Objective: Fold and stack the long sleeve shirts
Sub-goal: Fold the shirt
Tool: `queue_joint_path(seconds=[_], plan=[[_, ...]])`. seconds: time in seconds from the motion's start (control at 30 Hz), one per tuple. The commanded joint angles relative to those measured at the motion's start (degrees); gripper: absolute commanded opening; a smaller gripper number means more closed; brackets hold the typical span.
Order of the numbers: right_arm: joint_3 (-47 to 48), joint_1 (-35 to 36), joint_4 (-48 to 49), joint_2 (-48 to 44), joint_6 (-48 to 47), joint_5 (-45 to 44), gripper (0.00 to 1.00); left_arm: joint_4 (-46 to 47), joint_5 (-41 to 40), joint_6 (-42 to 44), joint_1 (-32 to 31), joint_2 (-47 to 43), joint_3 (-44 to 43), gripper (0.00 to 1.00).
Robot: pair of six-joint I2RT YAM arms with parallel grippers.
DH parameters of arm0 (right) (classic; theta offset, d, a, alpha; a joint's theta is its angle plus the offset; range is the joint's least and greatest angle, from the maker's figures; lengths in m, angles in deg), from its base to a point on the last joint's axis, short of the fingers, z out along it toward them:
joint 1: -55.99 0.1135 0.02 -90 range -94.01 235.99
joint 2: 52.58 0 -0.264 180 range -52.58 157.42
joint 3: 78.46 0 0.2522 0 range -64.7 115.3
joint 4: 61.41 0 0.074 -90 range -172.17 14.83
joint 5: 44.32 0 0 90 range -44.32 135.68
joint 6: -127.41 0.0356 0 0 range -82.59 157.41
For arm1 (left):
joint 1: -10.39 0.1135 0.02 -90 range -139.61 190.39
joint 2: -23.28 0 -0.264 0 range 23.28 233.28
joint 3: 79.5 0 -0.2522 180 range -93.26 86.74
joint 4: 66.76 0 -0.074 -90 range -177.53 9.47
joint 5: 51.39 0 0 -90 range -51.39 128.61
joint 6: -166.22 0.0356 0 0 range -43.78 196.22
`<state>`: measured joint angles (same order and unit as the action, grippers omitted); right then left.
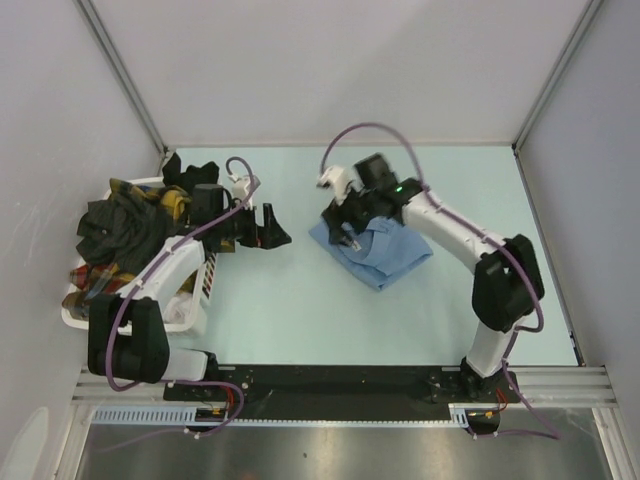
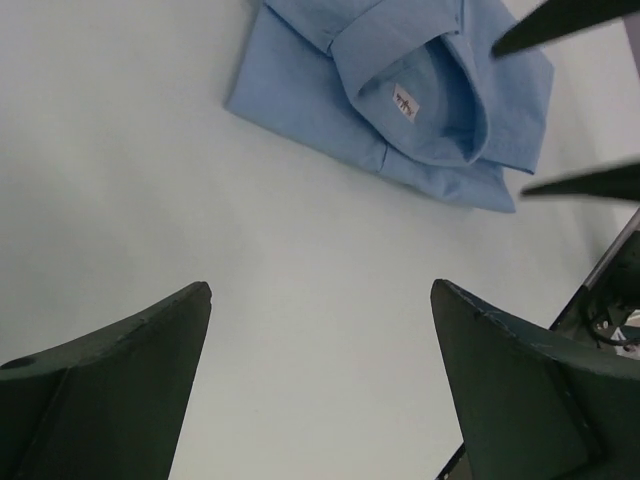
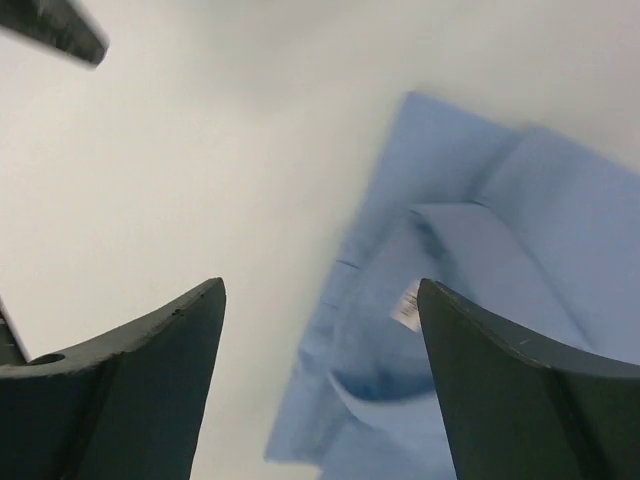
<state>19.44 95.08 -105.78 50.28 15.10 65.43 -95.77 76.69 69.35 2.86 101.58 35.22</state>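
Overhead first: the light blue shirt (image 1: 385, 255) lies folded on the pale table (image 1: 300, 310), just at 3 o'clock from the middle of the view. The right gripper (image 1: 345, 232) hangs over the shirt's 10 o'clock corner. The left gripper (image 1: 278, 225) sits apart from the shirt at its 9 o'clock side, over bare table. At 9 o'clock in the view stands the white slatted basket (image 1: 205, 282), heaped with a dark green-black shirt (image 1: 110, 232), a yellow-black plaid shirt (image 1: 172, 200) and a red plaid shirt (image 1: 86, 280).

Next, the left wrist view: the left gripper's fingers are spread wide with only table between them. The blue shirt fills the 12 to 1 o'clock part of the view, collar up. A small white tag (image 2: 405, 103) is sewn inside the collar, and its dark printing is too small to read. Two dark fingertips (image 2: 565, 22) of the right gripper enter at 2 and 3 o'clock, standing apart from each other over the shirt's edge.

Last, the right wrist view, which is blurred: the right gripper's fingers are released and wide, gripping nothing. The shirt lies from the centre toward 4 o'clock, its tag only a pale smear. A tip of the left gripper shows at 10 o'clock.
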Motion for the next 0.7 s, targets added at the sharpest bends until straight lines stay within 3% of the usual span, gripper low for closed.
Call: queue_joint_path(seconds=[0.0,0.13,0.2,0.3,0.43,0.53,0.67], plan=[[7.52,-18.03,-10.41,-2.68,4.37,20.42,0.77,4.70,1.47,-4.73,-3.71,-1.57,0.81,0.96],[13.67,-30.80,-17.98,8.28,6.04,18.84,0.67,7.50,-0.64,-6.91,-10.21,-0.52,1.69,0.94],[17.71,-36.59,-21.40,16.28,7.88,20.77,0.56,8.74,-1.08,-7.98,-12.50,1.23,1.96,0.93],[23.78,-39.78,-22.74,24.12,9.21,20.77,0.47,9.88,-1.96,-9.29,-13.39,4.22,1.96,0.92],[28.09,-40.76,-25.55,30.54,8.94,21.47,0.47,8.74,-3.19,-10.61,-13.39,7.39,1.35,0.92],[26.00,-40.32,-27.22,31.69,7.72,22.00,0.46,8.56,-3.19,-11.58,-13.39,8.44,1.34,0.91],[13.12,-39.27,-27.57,28.27,5.17,24.19,0.37,9.09,-3.37,-12.29,-13.39,9.06,1.69,0.86]])
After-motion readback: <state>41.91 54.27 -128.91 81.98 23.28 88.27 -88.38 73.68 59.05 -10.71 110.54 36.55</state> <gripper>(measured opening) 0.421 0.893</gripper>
